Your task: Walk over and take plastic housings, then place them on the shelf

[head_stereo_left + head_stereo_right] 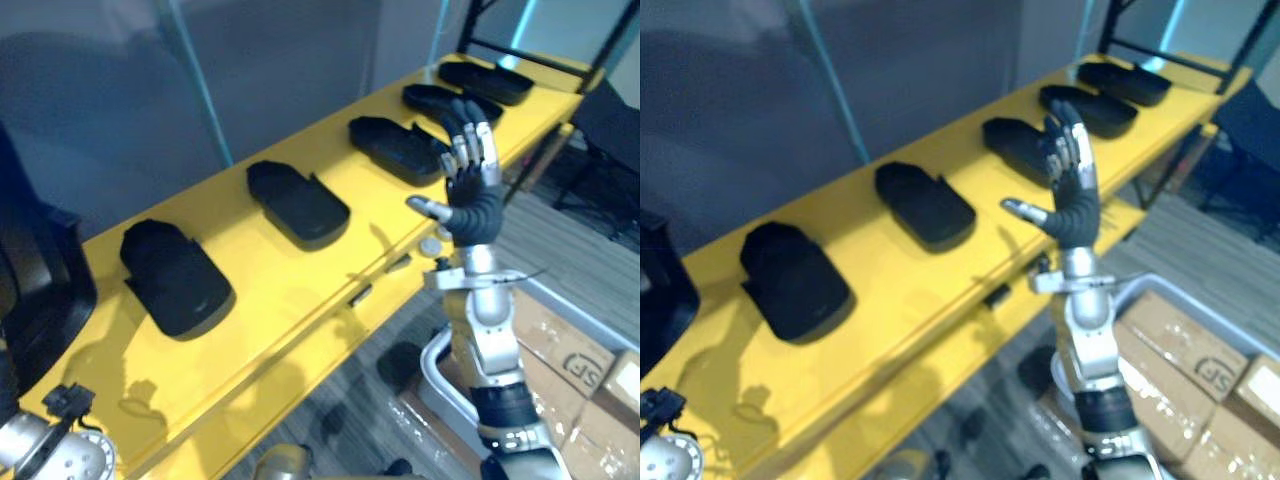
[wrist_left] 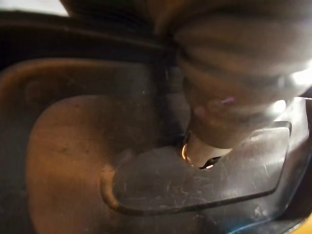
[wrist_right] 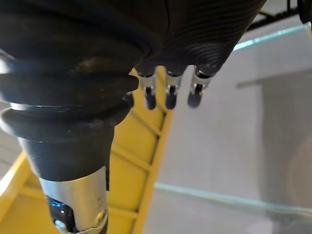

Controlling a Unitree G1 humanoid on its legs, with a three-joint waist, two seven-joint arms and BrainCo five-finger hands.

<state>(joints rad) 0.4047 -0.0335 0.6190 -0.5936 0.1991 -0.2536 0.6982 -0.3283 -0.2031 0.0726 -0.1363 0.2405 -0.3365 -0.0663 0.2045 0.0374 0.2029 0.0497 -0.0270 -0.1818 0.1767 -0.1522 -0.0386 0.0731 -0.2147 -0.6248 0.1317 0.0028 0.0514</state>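
five black plastic housings [image 1: 175, 275] are being shown lying flat in one row along the yellow shelf [image 1: 300, 300], spaced apart, probably so that each can be reached singly. the right hand [image 1: 470, 190] is being held upright over the shelf's front edge, fingers straight and apart, gripping nothing, judged to be clearing the row. a dark moulded part [image 2: 195, 185], probably a housing, is being seen just beside the left hand [image 2: 229, 87]; it is being gripped by that hand.
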